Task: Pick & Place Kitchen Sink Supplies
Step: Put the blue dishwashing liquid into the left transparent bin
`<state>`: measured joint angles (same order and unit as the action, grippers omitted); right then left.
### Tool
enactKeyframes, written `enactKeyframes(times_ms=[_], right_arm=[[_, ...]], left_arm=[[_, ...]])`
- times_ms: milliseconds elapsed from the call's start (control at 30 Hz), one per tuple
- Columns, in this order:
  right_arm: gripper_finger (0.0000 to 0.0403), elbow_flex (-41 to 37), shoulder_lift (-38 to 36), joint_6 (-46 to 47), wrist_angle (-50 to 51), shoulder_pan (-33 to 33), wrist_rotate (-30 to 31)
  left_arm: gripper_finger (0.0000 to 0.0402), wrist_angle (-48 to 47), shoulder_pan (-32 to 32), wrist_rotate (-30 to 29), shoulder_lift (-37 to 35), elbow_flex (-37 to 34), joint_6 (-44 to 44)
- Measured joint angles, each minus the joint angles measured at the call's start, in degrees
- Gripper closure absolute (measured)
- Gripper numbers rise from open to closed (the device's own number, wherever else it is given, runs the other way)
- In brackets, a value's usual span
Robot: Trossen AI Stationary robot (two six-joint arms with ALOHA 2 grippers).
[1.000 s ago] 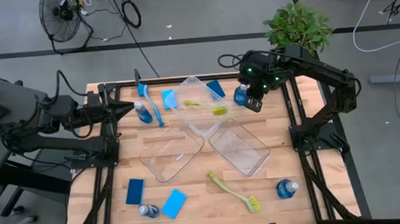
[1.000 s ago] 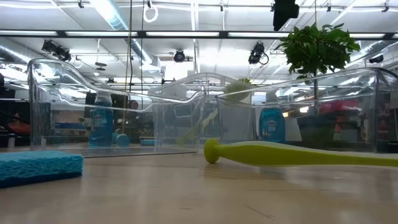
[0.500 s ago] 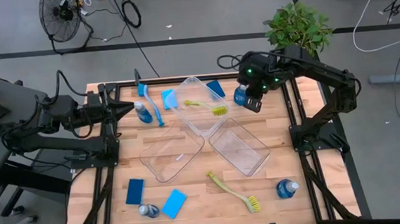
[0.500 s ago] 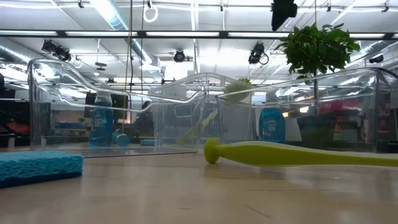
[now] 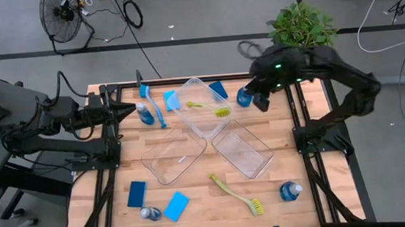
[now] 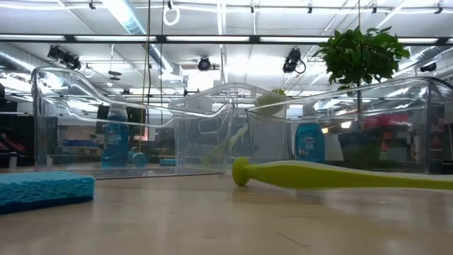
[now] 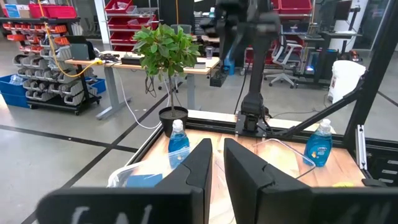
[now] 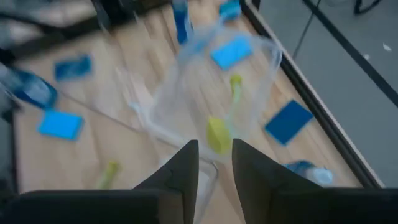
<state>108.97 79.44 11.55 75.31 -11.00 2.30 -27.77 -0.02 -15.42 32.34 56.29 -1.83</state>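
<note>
My right gripper [image 5: 259,100] hangs in the air at the table's far right edge, just beside a small clear bottle of blue liquid [image 5: 244,96] that stands on the pale wooden slat table [image 5: 194,193]; its dark fingers [image 8: 180,165] are slightly apart with nothing between them. The left gripper [image 5: 124,112] waits at the left edge, fingers nearly pressed together, empty.

The risk I see is a clipped bottle: it is tall, light and smooth-sided, and a finger brushing its shoulder would tip it toward the table's rim or into the thin-walled clear plastic bin [image 5: 202,108] beside it. That bin already holds a long yellow-green dish brush [image 5: 209,108] with a bristled head, and its glossy walls would slide if nudged.

Elsewhere lie flat, spongy rectangles: a dark-blue sponge [image 5: 136,193] and a light-blue sponge [image 5: 176,206] near the front edge. A green potted plant [image 5: 301,24] stands behind the right arm.
</note>
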Motion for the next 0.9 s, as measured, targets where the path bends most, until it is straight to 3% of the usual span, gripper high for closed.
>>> enactKeyframes(times_ms=[367, 900], right_arm=[[0.0302, 0.00, -8.74, 1.11, -1.59, -0.02, 1.31], [0.0302, 0.00, -10.56, -1.14, 2.71, -0.02, 1.43]], left_arm=[[0.0353, 0.07, 0.00, 0.00, 0.00, 0.00, 0.08], [0.0353, 0.07, -0.01, 0.00, 0.00, 0.00, -0.52]])
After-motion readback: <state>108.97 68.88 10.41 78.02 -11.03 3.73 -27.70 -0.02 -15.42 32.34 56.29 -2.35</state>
